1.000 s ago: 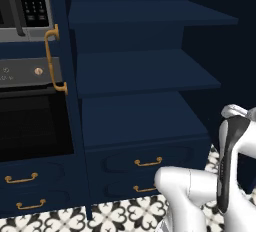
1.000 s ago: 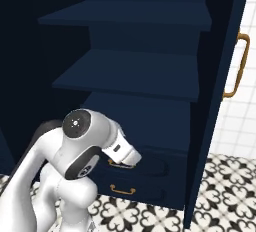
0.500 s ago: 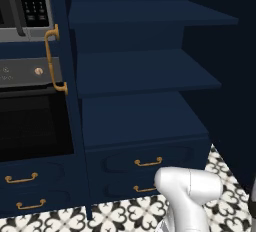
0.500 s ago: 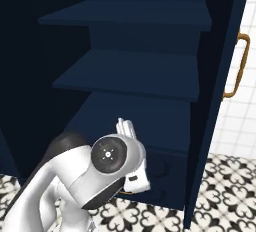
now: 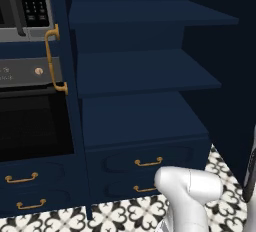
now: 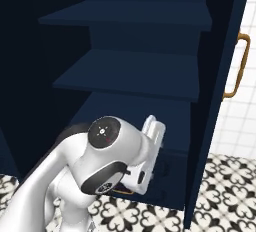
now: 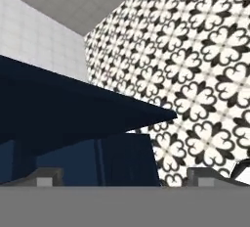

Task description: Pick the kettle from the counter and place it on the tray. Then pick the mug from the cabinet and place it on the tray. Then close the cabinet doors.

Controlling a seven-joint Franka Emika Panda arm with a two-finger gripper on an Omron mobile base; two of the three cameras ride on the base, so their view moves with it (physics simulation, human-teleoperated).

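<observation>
The arm (image 6: 100, 166) is folded low in front of the open cabinet (image 5: 145, 71), whose visible shelves are bare. The gripper (image 7: 122, 177) is spread wide, empty, facing a navy door (image 7: 73, 108) and patterned floor (image 7: 205, 74). No writing is legible.

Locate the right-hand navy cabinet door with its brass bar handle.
The navy cabinet door stands open at the right base view's right, beside the shelves, before white tiled wall.

No readable text, label, brand or number anywhere; just tiny blurred marks on the microwave keypad (image 5: 34, 1) and faint, illegible specks on the oven control panel (image 5: 15, 71) beneath it.
</observation>
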